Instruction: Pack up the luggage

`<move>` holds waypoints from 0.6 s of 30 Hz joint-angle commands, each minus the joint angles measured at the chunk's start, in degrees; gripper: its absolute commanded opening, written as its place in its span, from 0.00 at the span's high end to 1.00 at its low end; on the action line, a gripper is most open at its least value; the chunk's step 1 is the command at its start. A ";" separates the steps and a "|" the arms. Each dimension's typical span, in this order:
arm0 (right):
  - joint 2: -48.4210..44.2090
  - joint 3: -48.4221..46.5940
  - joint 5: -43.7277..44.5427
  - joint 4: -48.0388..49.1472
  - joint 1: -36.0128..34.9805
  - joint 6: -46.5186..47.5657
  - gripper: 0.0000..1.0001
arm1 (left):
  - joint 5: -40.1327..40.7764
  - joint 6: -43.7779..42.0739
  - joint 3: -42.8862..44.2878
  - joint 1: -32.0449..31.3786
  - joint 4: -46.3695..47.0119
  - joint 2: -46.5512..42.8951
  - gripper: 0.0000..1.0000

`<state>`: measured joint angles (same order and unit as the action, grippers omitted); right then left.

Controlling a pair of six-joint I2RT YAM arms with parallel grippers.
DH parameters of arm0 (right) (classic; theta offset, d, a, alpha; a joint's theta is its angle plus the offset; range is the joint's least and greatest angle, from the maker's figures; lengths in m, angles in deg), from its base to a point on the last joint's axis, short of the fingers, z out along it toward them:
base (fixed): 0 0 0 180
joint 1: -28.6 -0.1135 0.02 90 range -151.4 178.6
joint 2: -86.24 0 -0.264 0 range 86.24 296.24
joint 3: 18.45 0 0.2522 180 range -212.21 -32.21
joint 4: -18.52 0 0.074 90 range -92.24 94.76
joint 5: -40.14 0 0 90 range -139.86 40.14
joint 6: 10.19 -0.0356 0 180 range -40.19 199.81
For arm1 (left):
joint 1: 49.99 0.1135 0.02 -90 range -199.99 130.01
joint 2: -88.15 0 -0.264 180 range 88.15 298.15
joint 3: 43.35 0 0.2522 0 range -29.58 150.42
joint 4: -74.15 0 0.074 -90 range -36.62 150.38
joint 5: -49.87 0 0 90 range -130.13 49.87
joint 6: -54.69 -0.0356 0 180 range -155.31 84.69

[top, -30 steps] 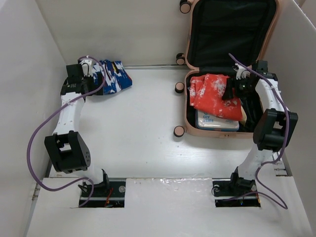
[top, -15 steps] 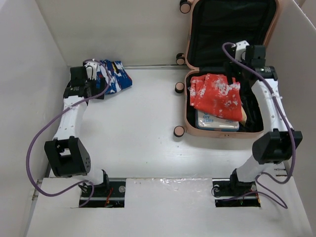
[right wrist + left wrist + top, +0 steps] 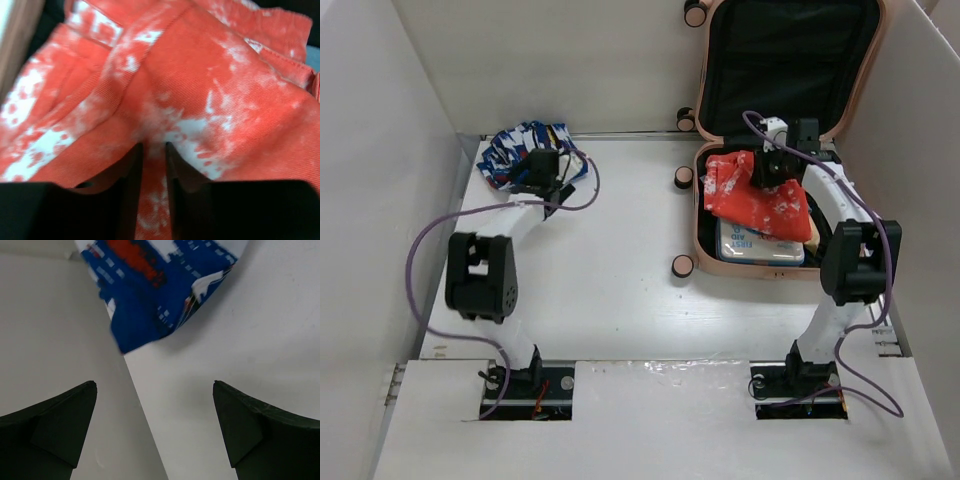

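The peach-pink luggage point(image 3: 697, 215) lies open at the back right, its black-lined lid point(image 3: 780, 60) leaning on the back wall. A red-and-white cloth point(image 3: 765, 200) lies bunched in its base over a white-and-blue pack point(image 3: 760, 246). My right gripper point(image 3: 767, 166) is down on that cloth; in the right wrist view the right gripper point(image 3: 154, 146) is shut on a fold of the red cloth point(image 3: 210, 65). A blue patterned cloth point(image 3: 520, 148) lies at the back left. My left gripper point(image 3: 534, 172) stands open just short of it, the blue cloth point(image 3: 155, 285) beyond the left gripper point(image 3: 155, 390).
White walls close in the table on the left, back and right. The luggage wheels point(image 3: 682, 266) stick out along its left side. The right arm's purple cable point(image 3: 775, 128) loops over the luggage base.
My right gripper came across from the lid's foot onto the red cloth and closed on a fold. The left arm swung round to the right, and the blue cloth still lies where it was.
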<state>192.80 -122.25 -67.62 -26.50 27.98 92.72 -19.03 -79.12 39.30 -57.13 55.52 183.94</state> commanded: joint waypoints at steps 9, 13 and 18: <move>-8.21 -3.12 -4.21 -0.55 -0.61 -0.78 0.54 | 6.66 -15.51 20.94 -0.86 8.98 28.30 0.00; -7.69 -3.12 -3.60 -1.16 -0.61 -1.30 0.53 | 10.17 -17.27 22.60 -0.86 16.89 34.97 0.00; -6.37 -6.90 -1.67 -4.32 -1.66 -1.30 0.52 | 12.65 -15.79 27.44 -1.48 15.77 40.27 0.02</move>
<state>186.81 -125.01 -70.22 -29.48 27.13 91.80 -6.13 -96.52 64.46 -58.68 71.24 221.42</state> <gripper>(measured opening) 0.483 0.988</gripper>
